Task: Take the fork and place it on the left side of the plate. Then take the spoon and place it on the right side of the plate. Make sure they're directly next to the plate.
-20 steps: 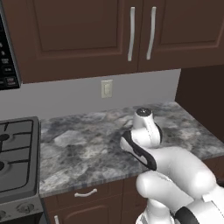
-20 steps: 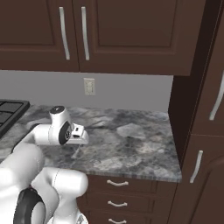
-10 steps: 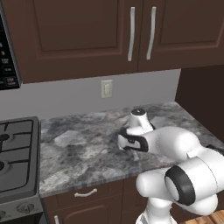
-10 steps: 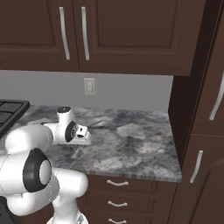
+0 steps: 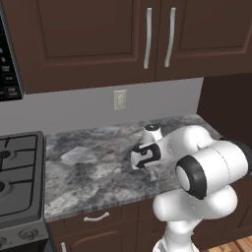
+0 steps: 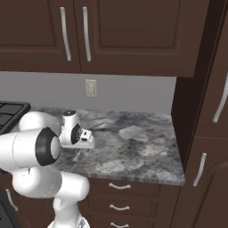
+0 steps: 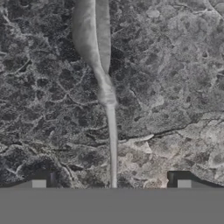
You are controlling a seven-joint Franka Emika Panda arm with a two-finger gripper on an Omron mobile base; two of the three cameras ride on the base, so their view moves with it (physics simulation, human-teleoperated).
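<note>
Hand view: noted fork (image 7: 111,131) lying flat on table (image 7: 175,65), head toward 12 o'clock, thin handle running down to 6 o'clock, about midway between the two tips; read as fork from a dark slit dividing the head, though blurred, so not certain against the spoon.

Found fingers (image 7: 183,182) spread to the full, one at 7 o'clock, one at 5 o'clock, holding nothing, touching nothing; hovering above the handle end.

Base views: saw hand low over table (image 5: 88,167) near its front edge, right of the stove (image 5: 19,172); could not pick out the cutlery from there.

Judged step: coming down for the first pick; nothing placed yet.

Risks, as judged:
- Closing too high; would pinch air above so flat and thin a handle.
- Going too deep; would jam the tips into the stone before closing.
- Gripping at the far handle end; would let the heavy head droop or swing, then land askew at the plate.
- Slight roll of the hand at closing; could skid the handle sideways and out.
- Mistaking the piece; would put the wrong item on the left.
</note>
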